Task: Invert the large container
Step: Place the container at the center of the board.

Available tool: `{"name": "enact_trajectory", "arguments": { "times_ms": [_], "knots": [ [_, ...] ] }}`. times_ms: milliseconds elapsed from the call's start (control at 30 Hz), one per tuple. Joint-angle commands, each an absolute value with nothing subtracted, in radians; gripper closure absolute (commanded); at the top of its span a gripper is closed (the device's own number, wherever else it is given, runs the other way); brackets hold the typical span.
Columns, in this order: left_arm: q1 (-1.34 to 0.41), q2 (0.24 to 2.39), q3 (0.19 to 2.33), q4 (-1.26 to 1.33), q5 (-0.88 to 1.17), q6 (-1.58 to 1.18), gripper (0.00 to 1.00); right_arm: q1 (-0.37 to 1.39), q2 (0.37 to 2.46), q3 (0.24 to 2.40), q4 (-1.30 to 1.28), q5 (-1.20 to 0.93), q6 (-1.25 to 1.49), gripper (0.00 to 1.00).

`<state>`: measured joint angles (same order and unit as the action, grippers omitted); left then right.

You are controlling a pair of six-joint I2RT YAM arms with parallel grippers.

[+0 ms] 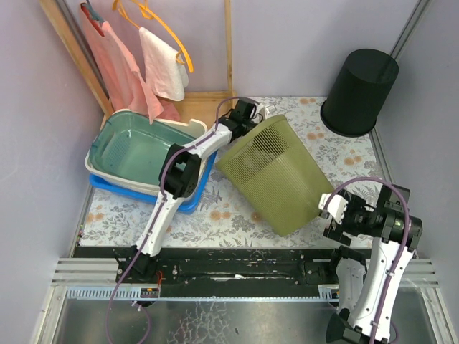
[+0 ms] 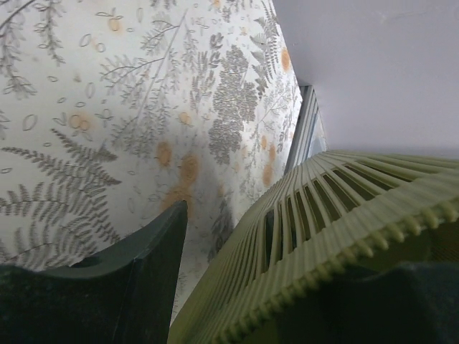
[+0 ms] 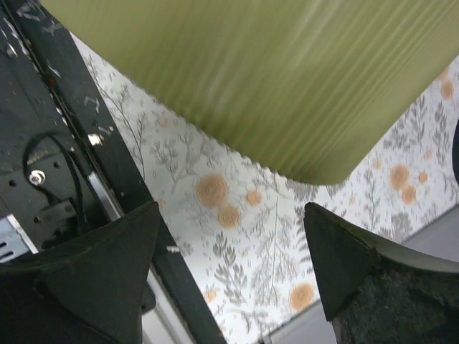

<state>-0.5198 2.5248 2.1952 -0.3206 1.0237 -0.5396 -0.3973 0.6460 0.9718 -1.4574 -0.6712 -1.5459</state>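
the large container (image 1: 276, 172) is not yet upside down: it is held tipped on its side, mouth toward the far left, base toward the near right. the left pincer (image 1: 247, 115) is half closed on its far rim. the right pincer (image 1: 336, 215) stands wide open and empty, just beside the base.

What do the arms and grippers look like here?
The left arm and right arm have white link shells with black joints and a purple cable looped alongside. The left gripper and right gripper are black with blunt wedge-shaped fingers.
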Motion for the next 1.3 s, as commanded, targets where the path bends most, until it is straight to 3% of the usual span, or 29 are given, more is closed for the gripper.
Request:
{"name": "enact_trajectory", "arguments": {
  "times_ms": [0, 200, 367, 533, 733, 800, 867, 900, 967, 1000, 1267],
  "knots": [
    [-0.510, 2.548, 2.256, -0.279, 1.080, -0.617, 1.00, -0.394, 0.646, 0.940, -1.468, -0.866, -1.626, 0.11],
    [-0.529, 2.567, 2.242, -0.265, 1.091, -0.625, 1.00, -0.394, 0.577, 0.799, -1.152, -1.030, -1.474, 0.15],
    [-0.543, 2.564, 2.214, -0.302, 1.065, -0.585, 1.00, -0.394, 0.438, 0.596, -0.608, -1.039, -1.082, 0.16],
    [-0.582, 2.555, 2.189, -0.410, 0.977, -0.456, 1.00, -0.394, 0.431, 0.586, -0.357, -1.082, -0.794, 0.18],
    [-0.630, 2.527, 2.180, -0.508, 0.795, -0.357, 0.64, -0.395, 0.447, 0.587, -0.224, -1.076, -0.666, 0.18],
    [-0.638, 2.511, 2.164, -0.522, 0.737, -0.333, 0.57, -0.394, 0.456, 0.588, -0.214, -1.087, -0.635, 0.18],
    [-0.647, 2.500, 2.151, -0.544, 0.686, -0.306, 0.41, -0.394, 0.464, 0.595, -0.223, -1.102, -0.616, 0.18],
    [-0.653, 2.494, 2.142, -0.553, 0.653, -0.292, 0.26, -0.394, 0.466, 0.601, -0.232, -1.107, -0.611, 0.18],
    [-0.669, 2.479, 2.128, -0.575, 0.573, -0.258, 0.19, -0.394, 0.471, 0.611, -0.259, -1.109, -0.610, 0.18],
    [-0.680, 2.469, 2.120, -0.586, 0.516, -0.236, 0.03, -0.394, 0.473, 0.616, -0.277, -1.110, -0.620, 0.19],
    [-0.755, 2.388, 2.093, -0.687, 0.027, -0.068, 0.00, -0.394, 0.449, 0.584, -0.279, -1.092, -0.604, 0.21]
  ]
}}
